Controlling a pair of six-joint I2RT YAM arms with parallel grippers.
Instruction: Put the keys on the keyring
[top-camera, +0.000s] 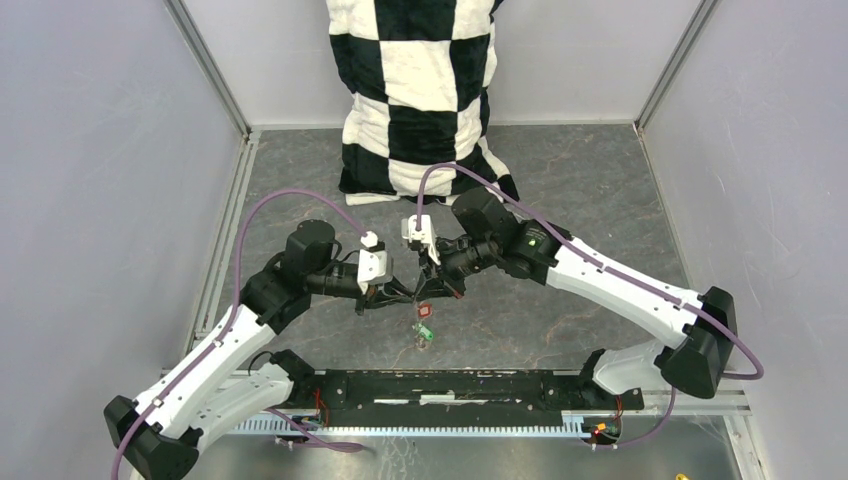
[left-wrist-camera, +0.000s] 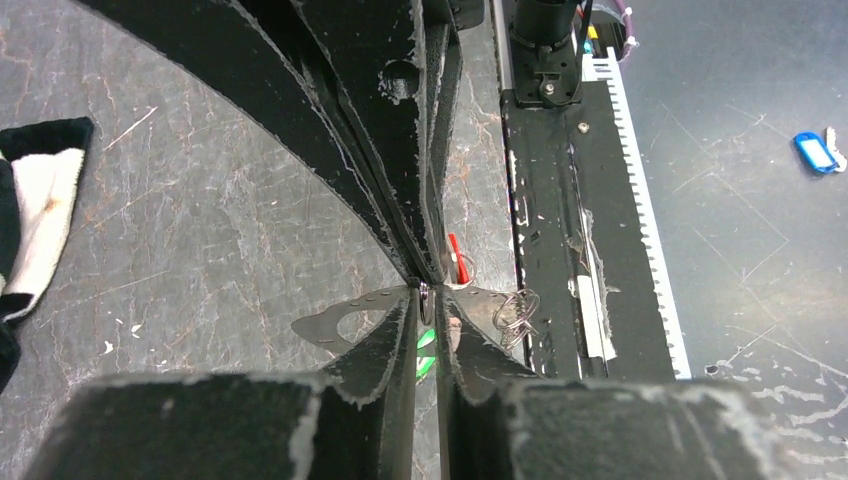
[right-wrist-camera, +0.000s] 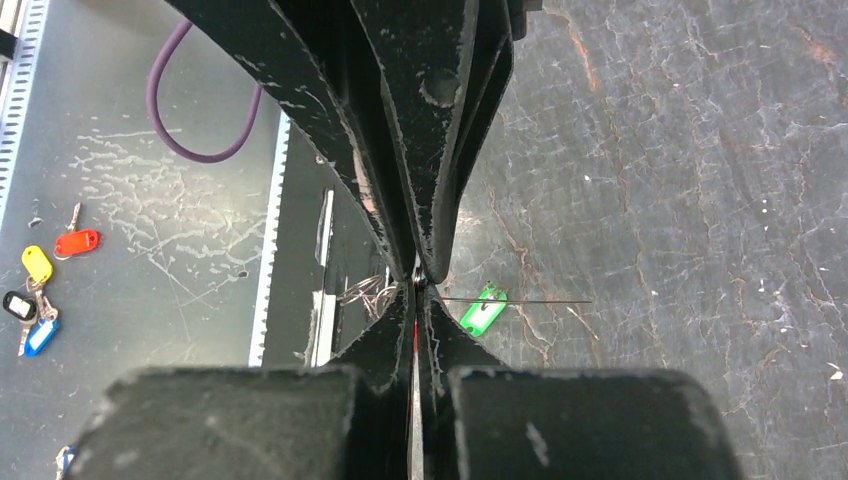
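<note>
Red-headed and green-headed, the keys sit close together below the spot where my two tools meet over the dark stone-patterned counter (top-camera: 580, 200): the red key (top-camera: 424, 309) just under the fingertips, the green key (top-camera: 424, 333) just beyond it toward my bases. My left tool (left-wrist-camera: 427, 290) has its fingers nearly pressed together, pinching a small metal link (left-wrist-camera: 425, 292) at the tips. My right tool (right-wrist-camera: 418, 280) is pressed shut. The flat metal plate of the keyring (right-wrist-camera: 520, 300) runs off from its tips past the green key, though I cannot tell whether the plate is clamped.
</note>
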